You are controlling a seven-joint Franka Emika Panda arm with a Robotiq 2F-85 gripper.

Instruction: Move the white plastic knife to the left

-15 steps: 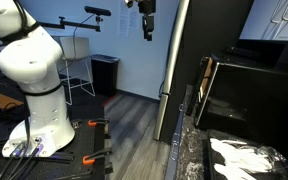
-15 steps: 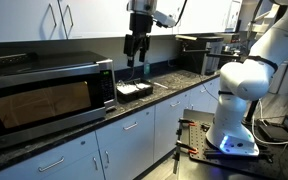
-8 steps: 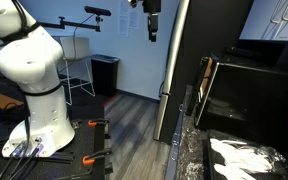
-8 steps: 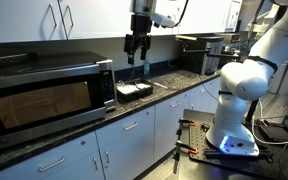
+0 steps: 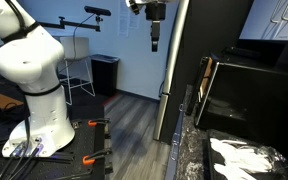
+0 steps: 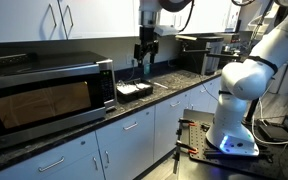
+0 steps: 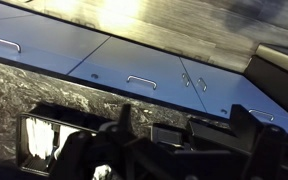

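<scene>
My gripper [image 6: 144, 62] hangs well above the dark stone counter, just right of the black tray [image 6: 134, 92] that holds white plastic cutlery. A thin white piece [image 6: 168, 86], apparently the knife, lies on the counter right of the tray; it is too small to be sure. In the wrist view the gripper [image 7: 189, 113] has its jaws standing apart with nothing between them, and the tray [image 7: 42, 140] with white cutlery lies at lower left. In an exterior view the gripper [image 5: 154, 38] is near the top, far above the counter.
A microwave [image 6: 44, 98] stands left of the tray. A black appliance [image 6: 196, 52] sits at the counter's far end. White cabinets hang above, and drawer fronts [image 7: 134, 70] lie below the counter edge. The robot base [image 6: 234, 100] stands on a black platform.
The gripper has moved from above the tray towards the counter beside it, dropped slightly, and turned about its axis. Nothing on the counter has moved.
</scene>
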